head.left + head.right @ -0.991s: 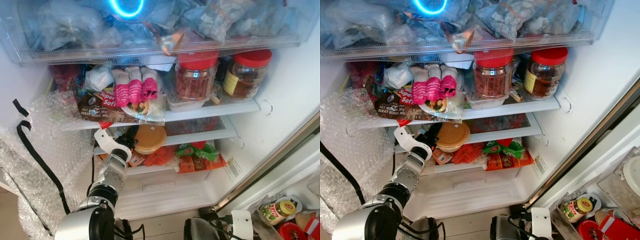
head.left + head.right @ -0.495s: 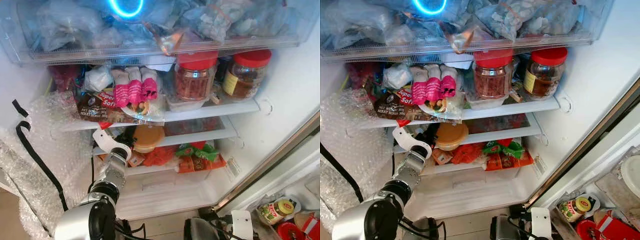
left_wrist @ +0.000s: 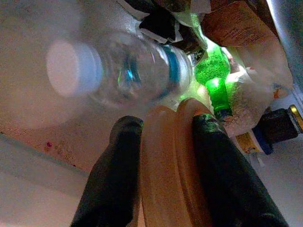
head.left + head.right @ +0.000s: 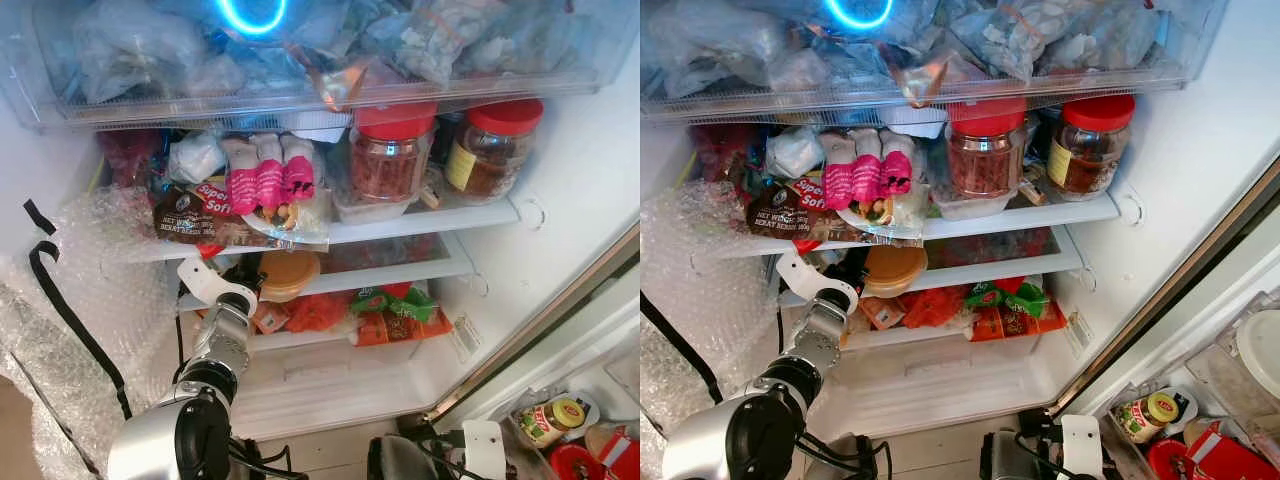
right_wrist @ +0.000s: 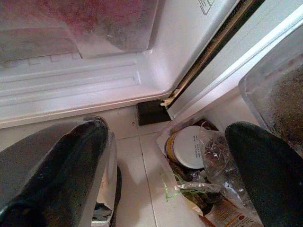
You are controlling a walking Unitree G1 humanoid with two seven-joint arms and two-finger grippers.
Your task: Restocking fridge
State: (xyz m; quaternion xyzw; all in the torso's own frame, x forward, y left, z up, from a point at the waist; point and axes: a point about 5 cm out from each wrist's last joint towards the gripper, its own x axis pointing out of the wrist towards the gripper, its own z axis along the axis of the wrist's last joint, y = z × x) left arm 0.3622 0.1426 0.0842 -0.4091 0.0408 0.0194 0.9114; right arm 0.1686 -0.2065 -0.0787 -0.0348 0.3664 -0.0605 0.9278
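Our left gripper (image 3: 163, 156) clamped on one round tan lidded tub (image 4: 287, 273) at the fridge's middle shelf (image 4: 400, 270), two red-lidded glass jars (image 4: 392, 150) above, our right gripper (image 5: 165, 156) wide apart, empty.

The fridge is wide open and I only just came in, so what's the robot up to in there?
It is restocking the fridge. The left gripper reaches onto the middle shelf with its fingers closed around a round tan container. A clear bottle lies just beyond it. On the shelf above stand two red-lidded jars. The right gripper hangs open near the floor, holding nothing.
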